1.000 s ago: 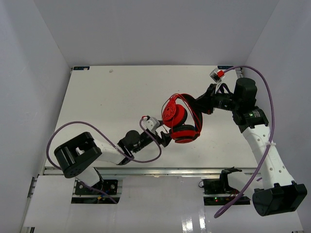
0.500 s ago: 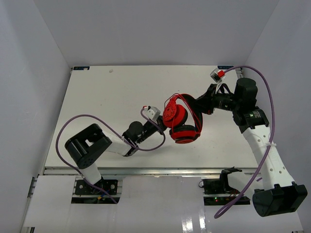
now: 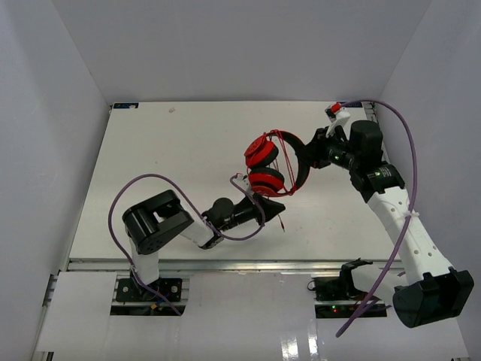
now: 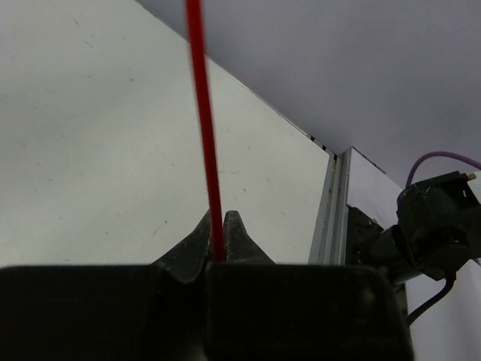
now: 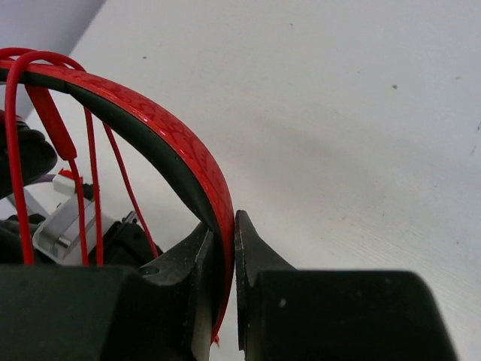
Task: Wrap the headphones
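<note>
The headphones [image 3: 264,167] hang above the middle of the table, two red ear cups stacked, red-and-black headband [image 5: 174,143] arching to the right. My right gripper [image 3: 310,153] is shut on the headband, whose red band sits between the fingertips [image 5: 225,229]. Several loops of thin red cable [image 5: 92,188] cross the headband. My left gripper [image 3: 275,209], just near of the ear cups, is shut on the red cable [image 4: 204,128], which runs taut straight up out of the closed fingertips [image 4: 218,219]. A short cable tail [image 3: 282,223] dangles below it.
Purple robot cables loop beside the left arm [image 3: 150,184] and along the right arm [image 3: 409,173]. The white table [image 3: 158,150] ends in a metal rail [image 3: 240,263] at the near edge, with grey walls on three sides.
My left gripper went from open to shut on the cable and moved right, below the ear cups. My right arm carried the headphones farther back and left, turning them.
</note>
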Robot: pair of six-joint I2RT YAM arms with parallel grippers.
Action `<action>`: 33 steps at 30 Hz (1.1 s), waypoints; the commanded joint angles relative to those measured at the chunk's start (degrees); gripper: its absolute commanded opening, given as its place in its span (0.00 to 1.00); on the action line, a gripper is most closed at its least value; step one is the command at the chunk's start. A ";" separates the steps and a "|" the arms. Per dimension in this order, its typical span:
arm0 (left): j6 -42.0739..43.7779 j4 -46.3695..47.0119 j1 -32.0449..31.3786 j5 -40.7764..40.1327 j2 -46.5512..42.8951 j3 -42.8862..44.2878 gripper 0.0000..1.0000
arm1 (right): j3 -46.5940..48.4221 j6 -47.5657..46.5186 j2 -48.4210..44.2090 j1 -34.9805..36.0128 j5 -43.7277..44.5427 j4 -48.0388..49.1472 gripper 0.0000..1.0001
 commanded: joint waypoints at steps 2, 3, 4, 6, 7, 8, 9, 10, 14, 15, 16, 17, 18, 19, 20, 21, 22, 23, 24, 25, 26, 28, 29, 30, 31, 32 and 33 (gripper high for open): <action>-9.18 2.60 -3.02 1.63 2.57 2.05 0.02 | -7.43 1.79 0.59 6.58 31.99 11.65 0.08; -10.25 2.35 -3.17 1.48 2.57 1.90 0.02 | -9.36 0.99 1.00 7.29 35.49 13.47 0.08; -10.69 1.61 -3.24 1.41 2.27 1.65 0.02 | -11.96 0.24 1.37 7.67 37.88 15.89 0.08; -12.01 0.18 -3.27 0.85 1.23 0.98 0.02 | -15.96 -0.72 2.08 8.58 40.72 22.42 0.08; -12.35 -0.84 -3.27 0.46 0.25 0.34 0.03 | -18.11 -0.77 2.66 8.68 42.14 23.86 0.08; -12.76 -1.64 -3.27 -0.07 -0.46 -0.19 0.04 | -19.34 -0.86 3.21 8.72 42.99 25.12 0.08; -13.18 -2.34 -3.27 -0.65 -1.05 -0.67 0.05 | -20.12 -0.96 3.76 8.72 43.58 26.27 0.08; -13.41 -2.92 -3.27 -1.00 -1.57 -1.19 0.06 | -20.30 -0.84 4.45 8.84 43.99 26.86 0.08; -15.64 -0.73 -3.27 -2.57 -1.91 -3.47 0.10 | -20.29 0.07 5.51 8.64 43.41 27.92 0.08; -16.47 0.76 -3.27 -2.90 -1.58 -4.30 0.10 | -20.26 0.70 5.25 8.49 42.46 27.93 0.08; -17.30 2.24 -3.27 -3.22 -1.26 -5.13 0.10 | -20.23 1.32 4.98 8.34 41.51 27.93 0.08; -18.06 3.59 -3.27 -3.46 -0.60 -6.27 0.10 | -20.32 1.89 4.72 7.91 40.75 27.93 0.08; -18.69 4.72 -3.27 -3.66 0.07 -7.05 0.10 | -20.33 2.42 4.55 7.57 40.31 27.90 0.08; -19.27 5.76 -3.27 -3.87 0.59 -7.47 0.10 | -20.22 2.94 4.44 7.41 40.00 27.85 0.08; -19.83 6.95 -3.27 -3.89 1.02 -7.70 0.10 | -20.09 3.25 4.56 7.08 39.52 27.71 0.08; -20.02 7.70 -3.27 -3.83 1.46 -7.77 0.10 | -19.98 3.52 4.73 6.96 39.35 27.67 0.08; -20.36 8.19 -3.27 -3.72 1.94 -7.71 0.10 | -19.81 3.86 5.01 6.87 39.10 27.52 0.08; -20.86 8.65 -3.27 -3.59 2.44 -7.63 0.10 | -19.60 4.23 5.34 6.75 38.72 27.32 0.08; -21.07 8.91 -3.27 -3.50 2.73 -7.48 0.10 | -19.36 4.65 5.78 6.70 38.60 27.08 0.08; -21.08 8.97 -3.27 -3.45 2.82 -7.28 0.10 | -19.11 5.07 6.33 6.70 38.79 26.84 0.08; -21.08 8.73 -3.27 -3.45 2.76 -7.04 0.10 | -18.87 5.38 7.00 6.70 39.45 26.65 0.08; -21.15 7.85 -3.27 -3.59 2.55 -6.23 0.10 | -17.52 6.40 9.20 6.70 40.22 26.00 0.08; -21.20 7.40 -3.27 -3.74 2.45 -5.87 0.10 | -16.81 6.90 10.26 6.70 40.51 25.64 0.08; -21.28 6.62 -3.27 -3.94 2.33 -5.31 0.10 | -15.95 7.61 11.57 6.70 40.69 25.22 0.08; -21.36 5.16 -3.28 -4.10 2.14 -4.24 0.10 | -14.87 8.69 13.48 6.70 40.76 24.72 0.08; -21.44 3.66 -3.36 -4.43 2.12 -3.39 0.11 | -14.60 8.89 14.98 6.70 40.74 24.30 0.08; -21.49 0.59 -3.42 -5.13 2.01 -2.26 0.13 | -12.88 10.18 17.46 6.76 40.63 23.49 0.08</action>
